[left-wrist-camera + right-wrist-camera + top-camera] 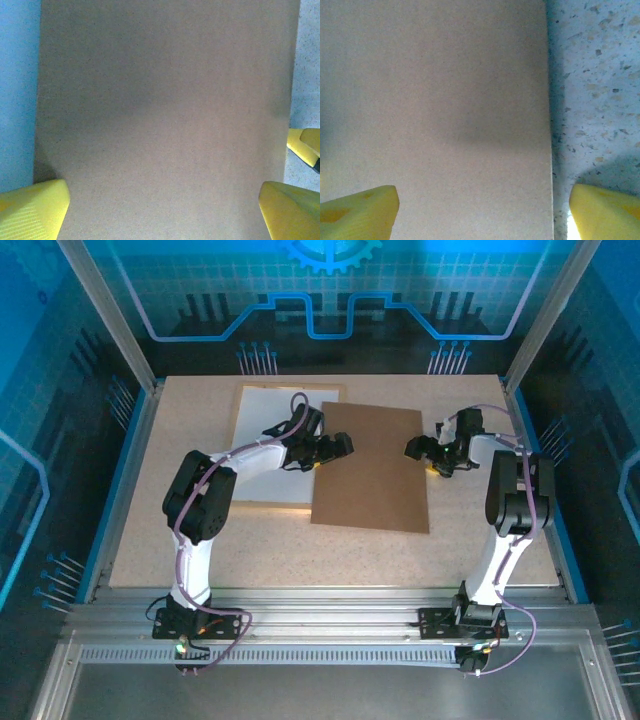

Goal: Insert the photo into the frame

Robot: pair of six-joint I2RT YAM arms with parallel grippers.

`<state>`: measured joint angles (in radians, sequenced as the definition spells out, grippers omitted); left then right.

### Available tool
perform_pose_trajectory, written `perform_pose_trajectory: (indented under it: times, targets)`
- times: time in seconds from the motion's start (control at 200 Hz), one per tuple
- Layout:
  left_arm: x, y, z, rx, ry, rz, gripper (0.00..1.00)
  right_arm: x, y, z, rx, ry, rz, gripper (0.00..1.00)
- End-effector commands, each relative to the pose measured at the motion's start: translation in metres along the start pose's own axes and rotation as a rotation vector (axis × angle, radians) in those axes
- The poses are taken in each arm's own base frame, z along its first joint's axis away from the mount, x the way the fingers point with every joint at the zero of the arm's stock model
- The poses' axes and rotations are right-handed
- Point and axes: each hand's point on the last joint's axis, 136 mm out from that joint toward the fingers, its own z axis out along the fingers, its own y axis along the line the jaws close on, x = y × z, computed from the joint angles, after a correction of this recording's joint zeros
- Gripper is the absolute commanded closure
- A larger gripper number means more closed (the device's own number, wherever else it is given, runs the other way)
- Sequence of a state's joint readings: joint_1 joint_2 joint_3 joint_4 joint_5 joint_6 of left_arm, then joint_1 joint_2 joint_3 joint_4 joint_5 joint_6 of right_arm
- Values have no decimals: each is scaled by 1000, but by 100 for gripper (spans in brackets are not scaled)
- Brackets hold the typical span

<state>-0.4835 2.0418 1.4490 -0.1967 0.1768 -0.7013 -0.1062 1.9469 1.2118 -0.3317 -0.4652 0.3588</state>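
Top external shows us the frame (265, 502) lying flat on the worktop (180, 540), a white sheet (265, 410) inside it. Our left pincer (335, 447) and right pincer (415, 448) hang open over the brown board (370, 470). We think grabbing that board is the step now, so both must pinch its edges.

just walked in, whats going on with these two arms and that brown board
Two robot arms are partway through framing a photo. Both tools are open and holding nothing. The left tool is poised over the left edge of a brown backing board, and the right tool is over its right edge. The board lies flat on the table, overlapping the right side of the light wood frame, which has a white sheet inside it.
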Motion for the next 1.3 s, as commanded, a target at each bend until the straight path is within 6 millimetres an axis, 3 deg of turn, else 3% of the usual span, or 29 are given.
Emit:
perform_pose_trajectory:
  times: [0.0,0.205,0.425,0.896,1.081,1.201,1.296]
  targets:
    - [19,29,17,-73,52,-15,1,25,0,6,-31,86,65,11]
    - [21,32,18,-74,55,-20,1,26,14,8,-108,86,56,13]
    - [22,34,20,-75,56,-25,1,24,35,0,-227,61,46,23]
    - [12,19,8,-41,34,-11,1,11,63,-37,-381,3,33,78]
    - [-5,3,-18,-17,-7,19,1,0,88,-57,-508,-24,30,100]
    - [-29,5,-49,-35,-68,37,1,-13,108,-72,-600,-46,31,100]
    - [-57,18,-84,-70,-144,49,1,-24,124,-91,-658,-77,13,100]
